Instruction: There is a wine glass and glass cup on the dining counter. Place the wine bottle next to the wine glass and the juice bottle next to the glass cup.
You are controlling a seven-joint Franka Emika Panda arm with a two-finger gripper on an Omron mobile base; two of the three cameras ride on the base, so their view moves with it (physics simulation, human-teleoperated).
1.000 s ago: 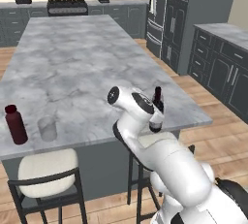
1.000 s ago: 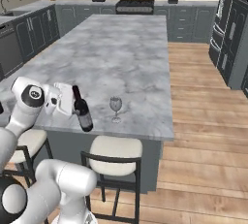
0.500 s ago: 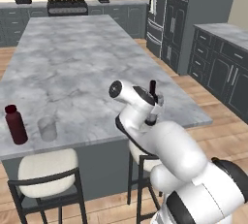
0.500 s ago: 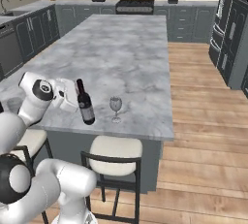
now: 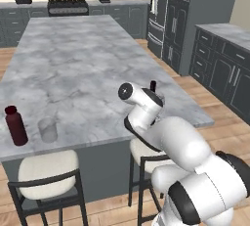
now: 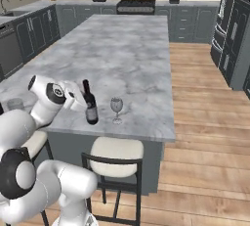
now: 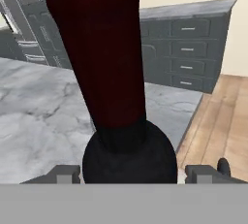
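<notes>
Shifted closer to the wine glass (image 6: 116, 106), wine bottle (image 6: 90, 103) stands between spread jaws.

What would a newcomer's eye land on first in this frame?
Likely the wine bottle, standing upright near the front edge of the dining counter with the wine glass just beside it and the gripper at its side. In the hand view the bottle sits between the wide-set jaws. Farther along that edge, the juice bottle stands by the glass cup.

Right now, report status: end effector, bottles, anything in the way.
End effector astride wine bottle, grip unconfirmed. Bottle upright on dining counter beside wine glass. Juice bottle already by glass cup. Nothing in the way.
</notes>
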